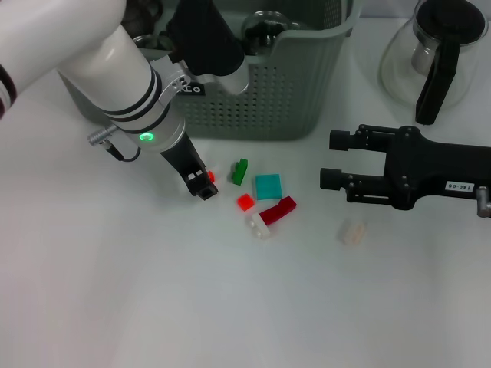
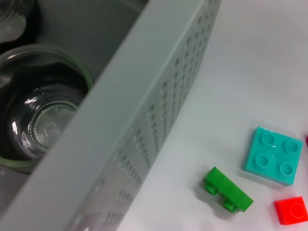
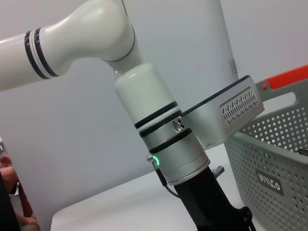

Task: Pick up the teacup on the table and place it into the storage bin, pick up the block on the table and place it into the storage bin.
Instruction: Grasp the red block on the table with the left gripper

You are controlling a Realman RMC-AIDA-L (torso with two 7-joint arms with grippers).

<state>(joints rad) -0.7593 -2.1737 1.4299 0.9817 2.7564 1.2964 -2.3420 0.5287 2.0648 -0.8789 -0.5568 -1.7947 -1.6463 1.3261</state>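
Overhead, left gripper (image 1: 201,184) reaches down to a small red block (image 1: 211,176), fingers apparently narrow around it; the right gripper (image 1: 331,159) idles wide open. Left wrist view shows the teacup (image 2: 36,108) inside the storage bin (image 2: 144,110). Right wrist view shows only the left arm beside the bin.

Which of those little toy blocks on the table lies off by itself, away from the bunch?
The pale cream block. It lies alone below the right gripper, while the coloured ones, such as the teal block, cluster together.
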